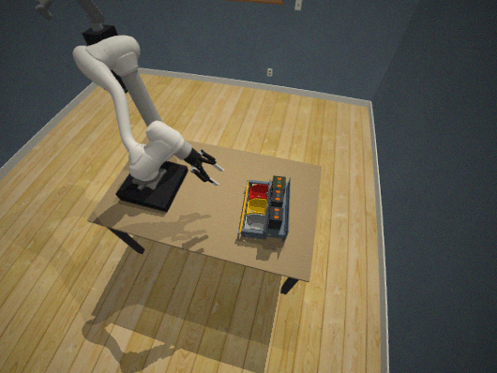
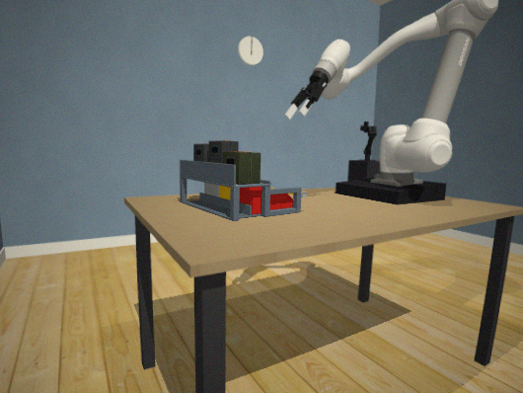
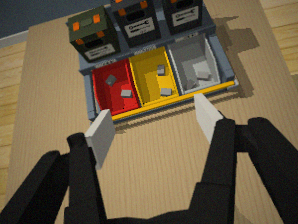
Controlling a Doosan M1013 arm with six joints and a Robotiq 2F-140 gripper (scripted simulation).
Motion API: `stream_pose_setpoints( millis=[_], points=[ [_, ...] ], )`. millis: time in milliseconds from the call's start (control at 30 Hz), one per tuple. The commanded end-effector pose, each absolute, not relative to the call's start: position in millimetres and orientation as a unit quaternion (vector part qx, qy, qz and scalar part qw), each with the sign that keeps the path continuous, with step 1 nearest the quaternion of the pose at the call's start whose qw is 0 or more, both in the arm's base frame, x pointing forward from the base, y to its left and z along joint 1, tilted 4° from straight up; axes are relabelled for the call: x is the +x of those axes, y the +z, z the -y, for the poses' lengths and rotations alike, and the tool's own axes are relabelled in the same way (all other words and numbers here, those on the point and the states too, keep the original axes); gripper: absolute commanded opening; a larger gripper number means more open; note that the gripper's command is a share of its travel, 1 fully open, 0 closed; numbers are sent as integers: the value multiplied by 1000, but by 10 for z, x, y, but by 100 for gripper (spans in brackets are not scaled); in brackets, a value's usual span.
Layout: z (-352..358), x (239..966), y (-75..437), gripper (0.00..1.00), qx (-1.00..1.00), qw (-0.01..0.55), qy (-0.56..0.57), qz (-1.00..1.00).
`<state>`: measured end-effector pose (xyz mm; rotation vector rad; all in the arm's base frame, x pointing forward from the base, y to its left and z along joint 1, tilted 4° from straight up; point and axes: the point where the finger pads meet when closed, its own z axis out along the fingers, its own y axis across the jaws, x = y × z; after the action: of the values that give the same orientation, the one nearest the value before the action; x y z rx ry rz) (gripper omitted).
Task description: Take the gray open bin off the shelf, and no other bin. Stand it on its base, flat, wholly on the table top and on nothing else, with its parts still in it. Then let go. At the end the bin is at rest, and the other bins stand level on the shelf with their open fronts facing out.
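Observation:
The gray open bin [image 1: 255, 223] [image 3: 190, 62] stands in the front row of the shelf [image 1: 254, 233] [image 2: 207, 171], at the right end in the wrist view, with small gray parts in it. The yellow bin [image 1: 256, 206] [image 3: 149, 82] is beside it, and the red bin [image 1: 258, 191] [image 2: 281, 201] [image 3: 111, 90] is at the other end; both hold gray parts. My gripper [image 1: 218, 176] [image 2: 296, 115] [image 3: 153, 114] is open and empty. It hangs high above the table top [image 1: 300, 187] [image 2: 345, 222], between the robot's base and the shelf, tilted down toward the bins.
A yellow bar [image 1: 243, 216] [image 3: 170, 101] runs along the shelf's front edge. Behind the bins, on the higher level, stand a green case [image 1: 278, 182] [image 2: 248, 168] [image 3: 95, 37] and two dark gray cases [image 3: 135, 27] [image 3: 182, 17]. The robot's black base plate [image 1: 155, 199] [image 2: 395, 192] is on the table.

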<state>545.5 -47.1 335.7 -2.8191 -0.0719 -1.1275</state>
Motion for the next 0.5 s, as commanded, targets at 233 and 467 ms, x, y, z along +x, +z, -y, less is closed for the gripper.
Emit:
stream_pose_setpoints(
  millis=[233,467],
  points=[
    [461,5459,3358,57,-927,52,-371,24],
    [458,5460,3358,57,-927,52,-371,24]
  ],
)
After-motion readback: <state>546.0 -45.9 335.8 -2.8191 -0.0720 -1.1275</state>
